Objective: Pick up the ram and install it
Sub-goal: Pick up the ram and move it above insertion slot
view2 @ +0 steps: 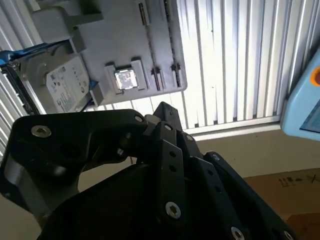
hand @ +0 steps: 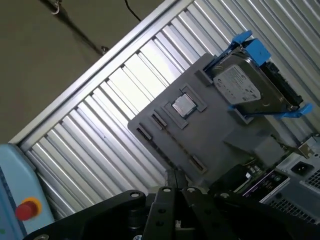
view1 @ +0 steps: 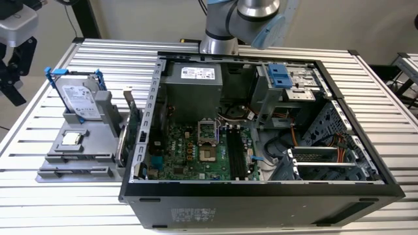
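Ribbed silver aluminium table (view1: 65,210), long parallel slats. On it, open black sheet-metal computer case (view1: 261,205). Inside, flat green motherboard (view1: 189,152) with long narrow black slots (view1: 236,152), plus boxy grey power supply (view1: 189,93) at the far end. At the exterior view's left of the case, matte grey moulded tray (view1: 98,144) with 1 shiny hard drive (view1: 81,100) upright in a blue plastic bracket and 1 small square silver chip (view1: 70,139) flat in a pocket. Thin green card (view1: 134,125) on edge between tray and case. Ram: place cannot be told. 1 arm (view1: 242,19), smooth silver with pale blue caps, at the table's far edge behind the case. Black bolted-link gripper (hand: 175,177) well apart from the tray, fingertips pressed together, nothing seen between them.
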You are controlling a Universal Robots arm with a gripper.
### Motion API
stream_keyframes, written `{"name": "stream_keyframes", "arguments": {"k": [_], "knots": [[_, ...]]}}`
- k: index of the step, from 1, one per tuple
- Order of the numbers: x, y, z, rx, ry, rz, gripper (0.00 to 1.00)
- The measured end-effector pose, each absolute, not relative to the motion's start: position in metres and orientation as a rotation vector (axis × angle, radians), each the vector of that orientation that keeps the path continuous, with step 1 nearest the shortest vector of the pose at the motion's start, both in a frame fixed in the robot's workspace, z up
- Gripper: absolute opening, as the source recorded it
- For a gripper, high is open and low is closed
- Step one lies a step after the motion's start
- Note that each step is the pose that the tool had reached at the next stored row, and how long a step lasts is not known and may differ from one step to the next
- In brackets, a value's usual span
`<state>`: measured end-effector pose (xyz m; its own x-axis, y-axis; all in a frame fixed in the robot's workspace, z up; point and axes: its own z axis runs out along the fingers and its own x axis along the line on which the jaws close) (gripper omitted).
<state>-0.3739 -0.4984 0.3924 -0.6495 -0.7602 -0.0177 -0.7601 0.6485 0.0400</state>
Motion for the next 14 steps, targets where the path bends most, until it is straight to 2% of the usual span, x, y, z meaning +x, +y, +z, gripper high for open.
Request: {"name": "stream_keyframes", "arguments": {"k": [14], "knots": [[-0.3739, -0.4984, 0.3916, 1.665, -2.664, -0.058, 0.00]]}}
